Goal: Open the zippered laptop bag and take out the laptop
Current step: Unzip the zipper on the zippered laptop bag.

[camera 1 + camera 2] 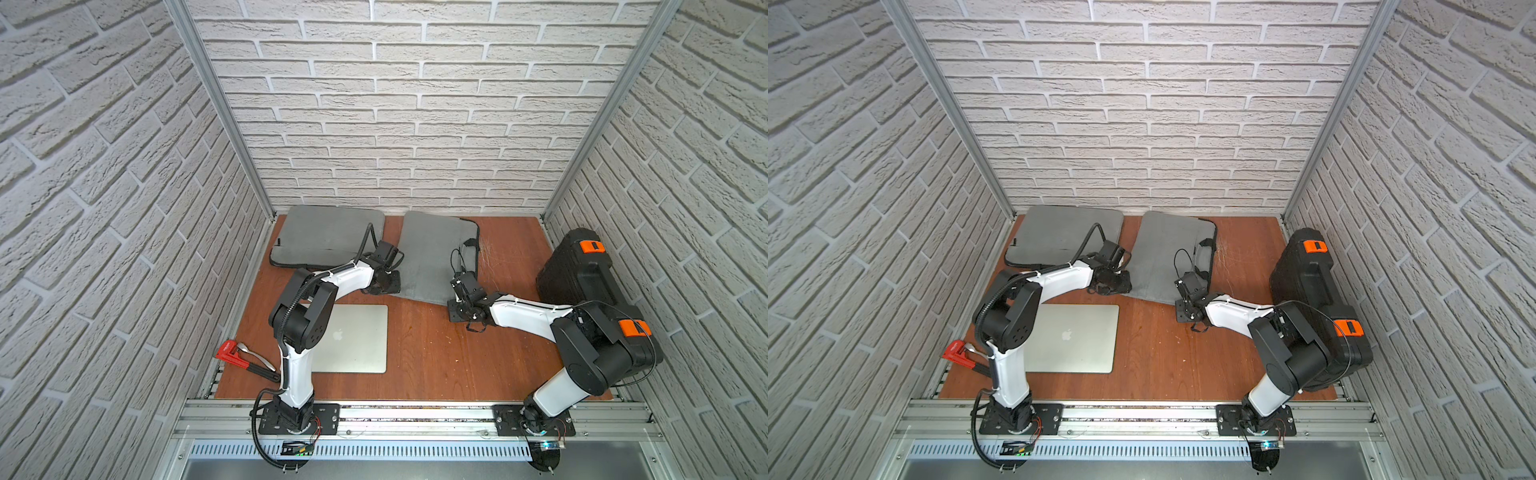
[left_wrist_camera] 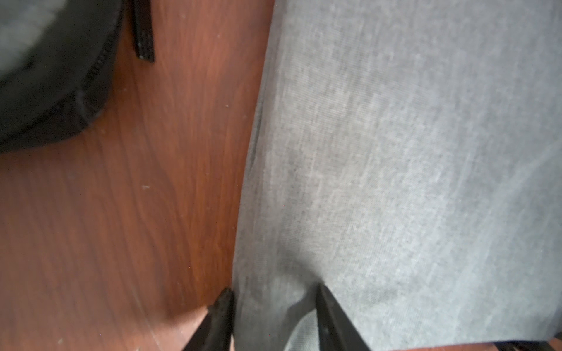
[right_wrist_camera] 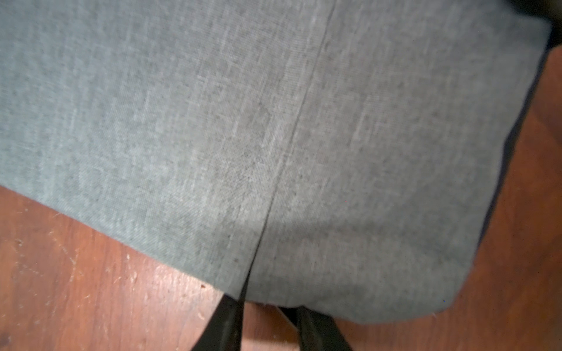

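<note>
Two grey laptop bags lie at the back of the table. My left gripper (image 1: pixel 388 284) (image 2: pixel 276 301) is at the left edge of the centre bag (image 1: pixel 432 253) (image 1: pixel 1167 253). It is open, and its fingers (image 2: pixel 330 307) straddle that edge with grey fabric (image 2: pixel 395 152) between them. My right gripper (image 1: pixel 457 309) (image 3: pixel 267 307) is at the bag's near right corner, narrowly open. Its fingertips are hidden under the hem and bare table shows between them. The bag's black zipper edge (image 1: pixel 478 245) runs along its right side. A silver laptop (image 1: pixel 357 340) (image 1: pixel 1075 336) lies flat at the front left, outside both bags.
The second grey bag (image 1: pixel 328 237) (image 2: pixel 45 91) lies at the back left, close to my left wrist. A black case with orange latches (image 1: pixel 582 270) stands along the right wall. A red wrench (image 1: pixel 232 353) and a spoon (image 1: pixel 257 357) lie at the front left.
</note>
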You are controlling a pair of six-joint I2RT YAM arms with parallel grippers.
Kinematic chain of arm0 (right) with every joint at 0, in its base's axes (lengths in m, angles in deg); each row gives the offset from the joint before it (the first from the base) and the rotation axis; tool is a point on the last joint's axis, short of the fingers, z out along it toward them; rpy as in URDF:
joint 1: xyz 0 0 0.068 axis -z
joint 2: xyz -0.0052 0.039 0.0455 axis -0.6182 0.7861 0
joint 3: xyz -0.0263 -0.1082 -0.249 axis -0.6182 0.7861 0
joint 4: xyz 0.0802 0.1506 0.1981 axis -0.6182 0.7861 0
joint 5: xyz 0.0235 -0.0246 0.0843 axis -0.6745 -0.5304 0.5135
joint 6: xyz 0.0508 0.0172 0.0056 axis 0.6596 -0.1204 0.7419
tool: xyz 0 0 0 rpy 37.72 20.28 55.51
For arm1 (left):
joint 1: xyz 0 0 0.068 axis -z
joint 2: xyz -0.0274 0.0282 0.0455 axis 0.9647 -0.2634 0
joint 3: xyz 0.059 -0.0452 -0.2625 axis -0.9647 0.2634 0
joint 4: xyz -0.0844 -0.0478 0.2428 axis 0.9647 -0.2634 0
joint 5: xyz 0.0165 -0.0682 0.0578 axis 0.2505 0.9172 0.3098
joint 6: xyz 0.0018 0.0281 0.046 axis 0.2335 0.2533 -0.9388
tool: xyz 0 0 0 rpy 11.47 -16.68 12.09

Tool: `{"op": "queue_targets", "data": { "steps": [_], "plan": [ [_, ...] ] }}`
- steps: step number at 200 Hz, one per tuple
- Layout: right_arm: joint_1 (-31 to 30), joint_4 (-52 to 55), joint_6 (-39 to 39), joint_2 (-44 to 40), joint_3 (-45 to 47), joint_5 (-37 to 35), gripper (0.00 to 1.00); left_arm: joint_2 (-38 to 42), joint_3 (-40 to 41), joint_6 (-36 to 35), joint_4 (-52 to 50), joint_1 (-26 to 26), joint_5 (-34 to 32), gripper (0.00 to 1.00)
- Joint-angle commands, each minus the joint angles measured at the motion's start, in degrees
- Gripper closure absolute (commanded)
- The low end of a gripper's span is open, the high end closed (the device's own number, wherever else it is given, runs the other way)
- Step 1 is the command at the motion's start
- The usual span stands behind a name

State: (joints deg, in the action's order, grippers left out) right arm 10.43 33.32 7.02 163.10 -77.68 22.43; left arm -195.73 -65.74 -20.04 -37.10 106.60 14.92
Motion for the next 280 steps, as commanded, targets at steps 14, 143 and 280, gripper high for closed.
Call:
{"op": "queue_targets", "data": {
  "steps": [14,143,280],
  "plan": [
    [-0.7,0.6,0.4,0.8,-0.1,0.0,0.83,-1.5,-0.2,0.4,0.7,0.3,0.6,0.65],
    [4.6,9.9,-0.1,-4.5,2.6,-3.5,0.94,-0.4,1.1,1.3,-0.3,-1.7,-4.2,1.00],
    [10.3,12.0,2.6,-6.3,3.0,-1.3,0.94,-2.5,-4.2,-1.7,-0.3,-3.8,-5.0,1.00]
  ]
}}
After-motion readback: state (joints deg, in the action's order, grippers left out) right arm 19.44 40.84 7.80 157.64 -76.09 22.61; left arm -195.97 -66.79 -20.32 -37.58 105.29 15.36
